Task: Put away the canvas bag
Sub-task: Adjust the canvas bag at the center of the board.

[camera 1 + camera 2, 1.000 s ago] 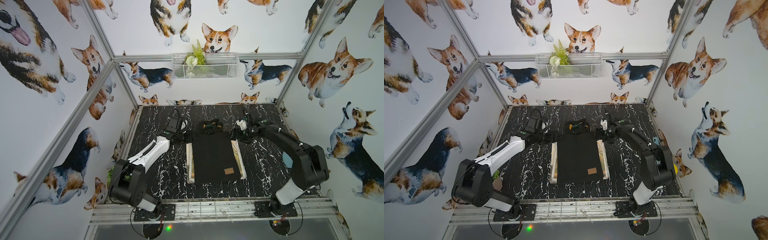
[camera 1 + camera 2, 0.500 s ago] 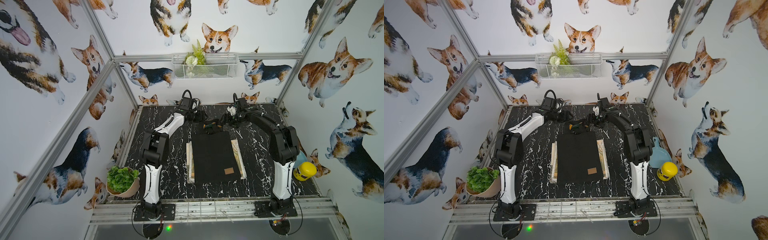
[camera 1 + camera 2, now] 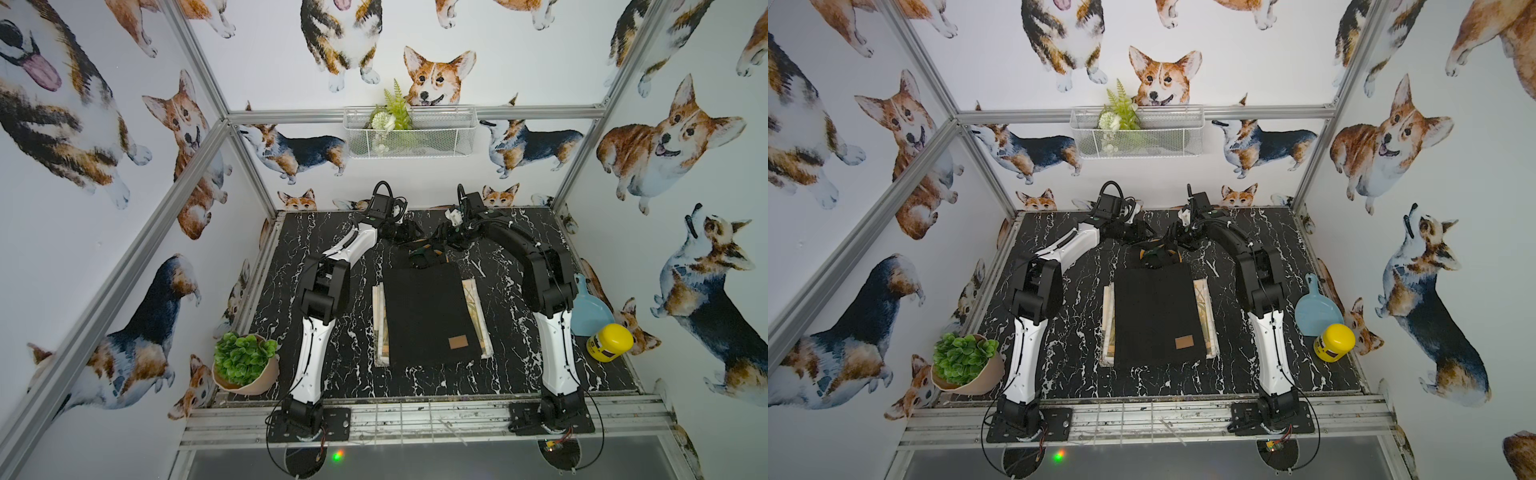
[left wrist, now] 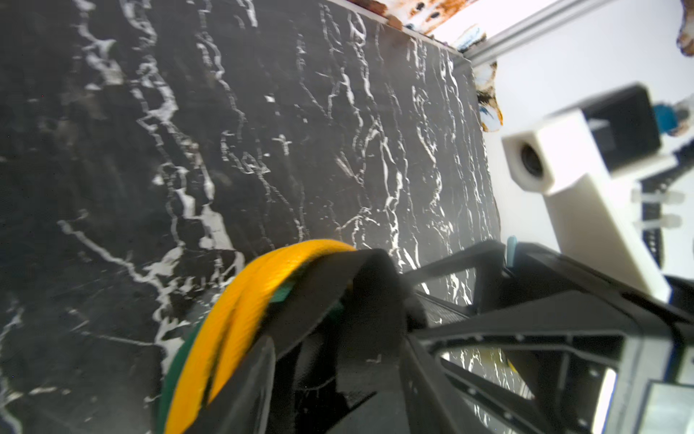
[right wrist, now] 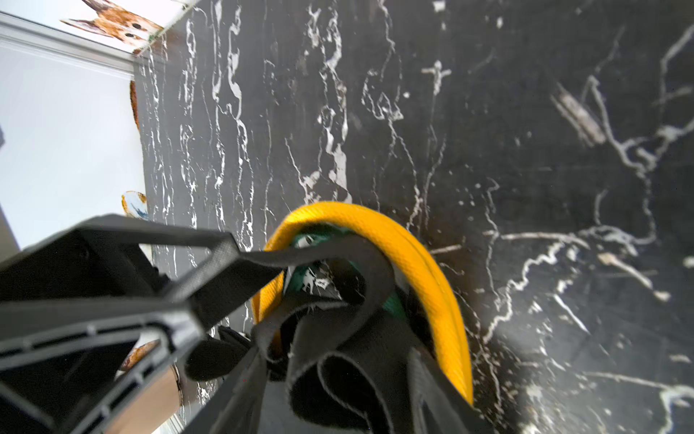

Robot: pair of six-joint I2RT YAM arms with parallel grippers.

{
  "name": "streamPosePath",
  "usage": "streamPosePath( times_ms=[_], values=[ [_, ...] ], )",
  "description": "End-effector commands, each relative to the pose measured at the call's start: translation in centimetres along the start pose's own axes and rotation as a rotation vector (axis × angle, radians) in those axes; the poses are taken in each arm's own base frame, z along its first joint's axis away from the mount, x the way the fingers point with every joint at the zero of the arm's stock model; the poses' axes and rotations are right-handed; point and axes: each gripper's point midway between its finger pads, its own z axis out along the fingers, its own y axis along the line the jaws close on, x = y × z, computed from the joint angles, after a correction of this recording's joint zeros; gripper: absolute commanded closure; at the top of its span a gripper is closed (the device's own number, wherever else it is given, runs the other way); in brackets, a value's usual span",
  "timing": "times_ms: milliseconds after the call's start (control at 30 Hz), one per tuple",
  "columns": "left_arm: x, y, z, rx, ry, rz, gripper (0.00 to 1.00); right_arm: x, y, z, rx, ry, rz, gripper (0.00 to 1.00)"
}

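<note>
The black canvas bag (image 3: 428,316) (image 3: 1156,316) lies flat mid-table, with a brown patch near its front corner. Its black straps (image 3: 424,257) are bunched at the far end, beside a yellow and green strap (image 4: 240,300) (image 5: 424,263). Both grippers meet over that bunch. My left gripper (image 3: 409,235) (image 4: 338,349) is open, and a black strap runs loosely between its fingers. Facing it, my right gripper (image 3: 442,237) (image 5: 330,360) is also open, with a slack folded loop of black strap between its fingers. The two grippers nearly touch.
Folded newspapers (image 3: 380,324) stick out from under the bag on both sides. A potted plant (image 3: 245,365) stands at the front left. A blue dustpan (image 3: 590,311) and a yellow jar (image 3: 609,343) sit at the right edge. A wire basket (image 3: 409,137) hangs on the back wall.
Both grippers have moved from beside the bag's far end inward onto the strap bunch. Their jaws have narrowed around the straps. The bag's body has not shifted.
</note>
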Motion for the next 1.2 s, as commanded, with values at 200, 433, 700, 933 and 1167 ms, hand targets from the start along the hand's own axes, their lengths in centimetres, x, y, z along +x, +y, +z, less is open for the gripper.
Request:
streamPosePath(
  times_ms=[200,433,700,933,1167],
  values=[
    [3.4,2.0,0.8,-0.174,0.207,0.193,0.55,0.0,-0.2,0.1,0.025,0.016,0.004,0.46],
    [3.8,3.9,0.1,-0.282,0.24,0.336,0.47,0.8,-2.7,-3.5,0.075,-0.053,0.052,0.47],
    [0.5,1.2,-0.4,-0.226,0.084,0.494,0.39,4.1,-2.1,-8.6,0.035,-0.085,0.053,0.47],
    [0.0,-0.7,0.7,-0.133,0.102,0.51,0.39,8.0,-1.1,-11.5,-0.014,-0.097,0.062,0.47],
    [-0.7,-2.4,1.4,-0.049,0.056,0.933,0.35,11.7,-0.9,-13.1,-0.047,-0.074,0.086,0.47]
  ],
)
